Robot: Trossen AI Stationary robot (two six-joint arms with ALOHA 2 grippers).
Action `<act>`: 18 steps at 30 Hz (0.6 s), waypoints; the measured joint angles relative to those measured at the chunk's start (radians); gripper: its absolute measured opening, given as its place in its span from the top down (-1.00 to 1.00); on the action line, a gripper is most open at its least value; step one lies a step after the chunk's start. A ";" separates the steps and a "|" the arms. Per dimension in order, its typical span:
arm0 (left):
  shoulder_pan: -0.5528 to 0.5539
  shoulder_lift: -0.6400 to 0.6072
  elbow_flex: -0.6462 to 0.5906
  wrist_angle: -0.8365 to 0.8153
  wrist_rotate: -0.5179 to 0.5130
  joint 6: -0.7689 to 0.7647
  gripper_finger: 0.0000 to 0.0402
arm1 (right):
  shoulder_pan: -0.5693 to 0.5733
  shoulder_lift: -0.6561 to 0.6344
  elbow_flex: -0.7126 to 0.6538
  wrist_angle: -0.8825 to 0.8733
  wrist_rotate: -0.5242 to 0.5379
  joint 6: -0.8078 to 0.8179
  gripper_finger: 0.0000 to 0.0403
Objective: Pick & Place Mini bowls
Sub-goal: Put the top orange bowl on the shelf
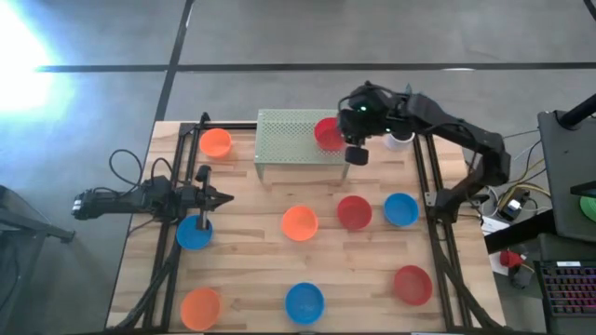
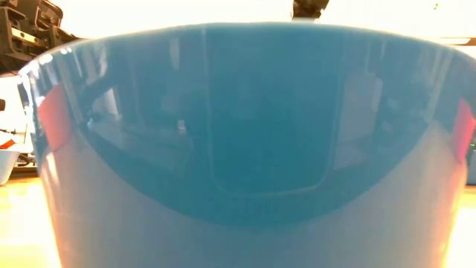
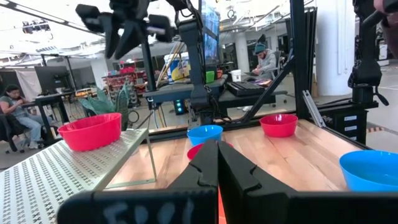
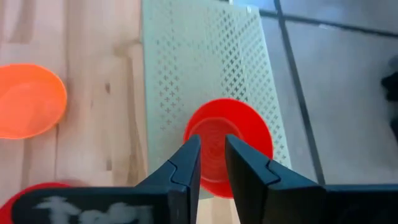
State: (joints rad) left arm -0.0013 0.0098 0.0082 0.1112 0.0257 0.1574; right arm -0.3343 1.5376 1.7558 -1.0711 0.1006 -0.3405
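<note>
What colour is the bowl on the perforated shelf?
Red. The bowl on the shelf shows best in the right wrist view, below the right gripper.

My overhead camera looks straight down on the whole worktop [image 1: 372,279]. My low camera sits hard against a blue bowl [image 2: 245,149], which fills its picture. The left wrist camera faces level across the worktop toward the room; the right wrist camera looks down. Both show the red bowl [image 4: 227,146] on the perforated stand [image 4: 205,68].

One bowl [image 1: 328,133] on the perforated stand [image 1: 289,138], others on the table [image 1: 251,270].
</note>
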 joint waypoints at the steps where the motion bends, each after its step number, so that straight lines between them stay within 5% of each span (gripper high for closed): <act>1: 0.000 0.000 0.000 0.000 0.000 0.000 1.00 | 0.010 -0.016 -0.005 0.003 0.000 0.000 0.66; 18: 0.000 0.000 0.000 0.005 0.000 -0.033 1.00 | 0.133 -0.250 -0.205 0.136 -0.001 0.059 0.69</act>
State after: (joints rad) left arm -0.0013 0.0097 0.0082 0.1162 0.0254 0.1244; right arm -0.2011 1.2873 1.5511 -0.9350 0.0998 -0.2813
